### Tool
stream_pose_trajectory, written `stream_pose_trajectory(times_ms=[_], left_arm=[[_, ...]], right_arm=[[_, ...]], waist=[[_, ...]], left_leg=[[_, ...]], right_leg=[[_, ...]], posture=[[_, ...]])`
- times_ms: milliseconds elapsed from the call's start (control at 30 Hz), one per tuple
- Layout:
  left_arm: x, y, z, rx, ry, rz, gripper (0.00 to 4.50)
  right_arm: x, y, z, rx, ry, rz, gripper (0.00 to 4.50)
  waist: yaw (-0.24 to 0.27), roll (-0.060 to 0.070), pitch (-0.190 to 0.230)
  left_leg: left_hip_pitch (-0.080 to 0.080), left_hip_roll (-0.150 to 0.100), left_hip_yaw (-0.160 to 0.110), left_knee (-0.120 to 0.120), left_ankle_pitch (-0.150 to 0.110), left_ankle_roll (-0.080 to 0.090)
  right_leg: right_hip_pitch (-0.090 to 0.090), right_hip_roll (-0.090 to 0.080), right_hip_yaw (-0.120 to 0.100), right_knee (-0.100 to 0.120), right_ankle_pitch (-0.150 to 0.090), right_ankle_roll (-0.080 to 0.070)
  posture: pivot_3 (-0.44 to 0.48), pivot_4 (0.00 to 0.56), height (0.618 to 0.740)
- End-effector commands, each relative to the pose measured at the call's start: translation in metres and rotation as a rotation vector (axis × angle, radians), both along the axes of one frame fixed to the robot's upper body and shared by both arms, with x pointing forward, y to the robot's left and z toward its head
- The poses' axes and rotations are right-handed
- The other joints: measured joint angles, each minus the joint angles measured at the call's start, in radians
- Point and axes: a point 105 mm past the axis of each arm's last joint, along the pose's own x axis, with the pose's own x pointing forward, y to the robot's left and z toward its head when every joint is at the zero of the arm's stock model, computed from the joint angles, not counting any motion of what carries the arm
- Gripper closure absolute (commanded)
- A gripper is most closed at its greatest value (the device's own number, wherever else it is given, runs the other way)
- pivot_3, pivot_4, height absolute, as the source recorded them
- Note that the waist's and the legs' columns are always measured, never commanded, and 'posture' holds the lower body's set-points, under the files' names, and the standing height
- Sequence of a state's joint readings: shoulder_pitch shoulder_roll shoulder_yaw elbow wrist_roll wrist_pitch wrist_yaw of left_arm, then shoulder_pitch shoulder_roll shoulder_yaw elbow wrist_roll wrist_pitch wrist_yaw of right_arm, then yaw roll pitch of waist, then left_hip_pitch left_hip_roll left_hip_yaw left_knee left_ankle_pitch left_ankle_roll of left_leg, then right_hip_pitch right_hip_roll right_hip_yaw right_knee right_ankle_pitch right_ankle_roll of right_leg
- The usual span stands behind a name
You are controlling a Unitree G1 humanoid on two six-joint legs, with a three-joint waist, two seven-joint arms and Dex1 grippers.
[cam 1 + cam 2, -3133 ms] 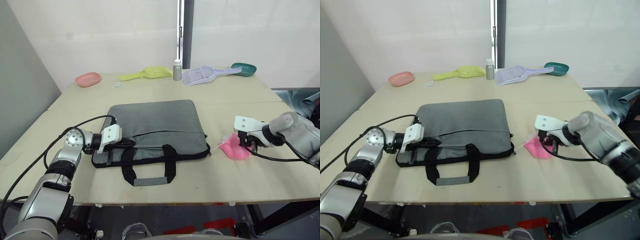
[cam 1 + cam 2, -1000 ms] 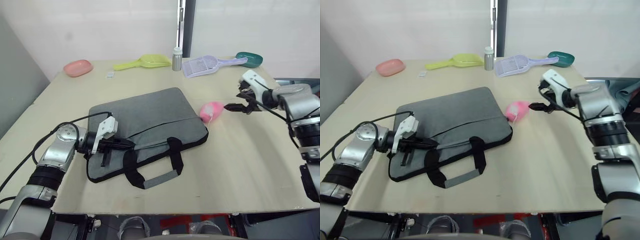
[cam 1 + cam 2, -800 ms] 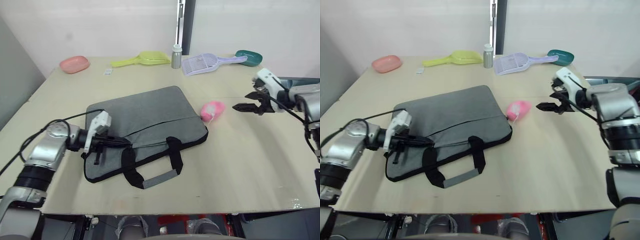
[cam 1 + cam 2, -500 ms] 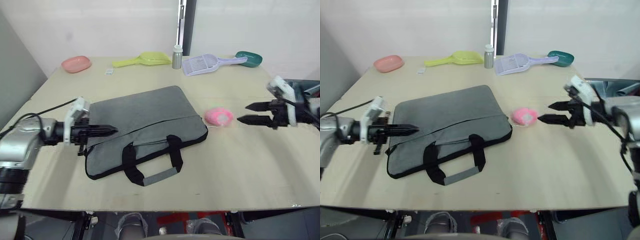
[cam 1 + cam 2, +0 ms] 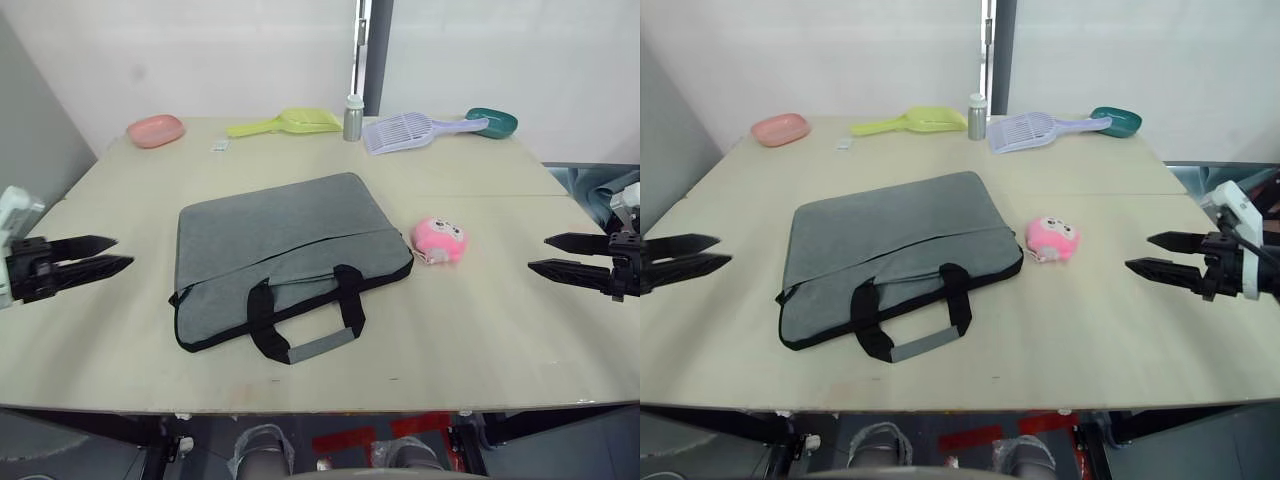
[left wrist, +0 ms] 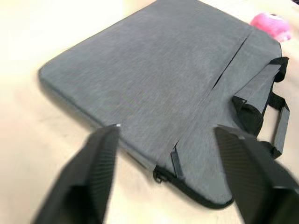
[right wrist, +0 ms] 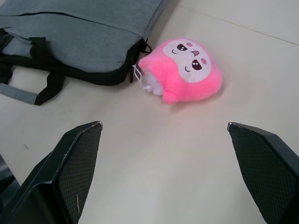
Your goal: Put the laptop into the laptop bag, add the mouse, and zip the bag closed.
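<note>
While both claws hung spread and empty, the left gripper (image 5: pixel 90 254) hovered over the tabletop's (image 5: pixel 480 330) left edge and the right gripper (image 5: pixel 565 256) over its right edge. Mid-table lay the laptop bag (image 5: pixel 285 250), handles toward the front edge, a pink plush (image 5: pixel 440 239) just beside its right end.

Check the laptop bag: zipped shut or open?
Shut, apparently: the laptop bag lies flat, its zipper pull at the corner, no gap along the edge.
</note>
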State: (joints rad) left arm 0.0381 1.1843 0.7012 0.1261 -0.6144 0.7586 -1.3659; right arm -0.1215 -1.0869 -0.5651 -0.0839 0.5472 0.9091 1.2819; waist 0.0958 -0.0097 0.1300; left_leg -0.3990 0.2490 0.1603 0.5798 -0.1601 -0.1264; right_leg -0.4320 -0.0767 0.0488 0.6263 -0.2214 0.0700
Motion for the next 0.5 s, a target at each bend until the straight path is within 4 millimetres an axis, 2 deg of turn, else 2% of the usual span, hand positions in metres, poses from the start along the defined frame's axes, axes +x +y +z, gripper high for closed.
stream_pose_trajectory(times_ms=[33,133,233,500], left_arm=[[-0.025,0.012,0.015,0.041,-0.015,0.007,0.03],[-0.038,0.029,0.014,0.057,-0.003,0.097,0.03],[-0.046,0.036,0.017,0.043,-0.020,0.149,0.03],[-0.048,0.040,0.013,-0.018,-0.044,0.220,0.03]], right_arm=[[-0.005,-0.010,0.017,-0.015,-0.064,-0.018,0.00],[-0.003,-0.018,0.020,-0.020,-0.069,-0.036,0.00],[0.003,-0.021,0.021,-0.022,-0.074,-0.035,0.00],[0.019,-0.005,0.010,0.019,-0.083,0.011,0.00]], waist=[[-0.004,0.000,0.000],[-0.003,0.000,0.000],[0.000,-0.001,0.000],[-0.001,-0.001,0.000]], left_leg=[[0.000,0.000,0.000,0.000,0.000,0.000],[0.000,0.000,0.000,0.000,0.000,0.001],[0.000,0.000,-0.001,0.000,0.000,0.001],[0.005,0.000,-0.001,0.001,0.000,0.001]], right_leg=[[0.000,0.000,0.000,0.000,0.000,0.000],[0.000,0.000,0.000,-0.001,0.000,0.000],[0.001,0.000,-0.001,0.000,0.000,0.000],[0.006,0.000,-0.001,0.000,0.000,0.000]], posture=[[0.000,0.150,0.740],[0.000,0.150,0.740],[0.000,0.150,0.740],[0.000,0.150,0.740]])
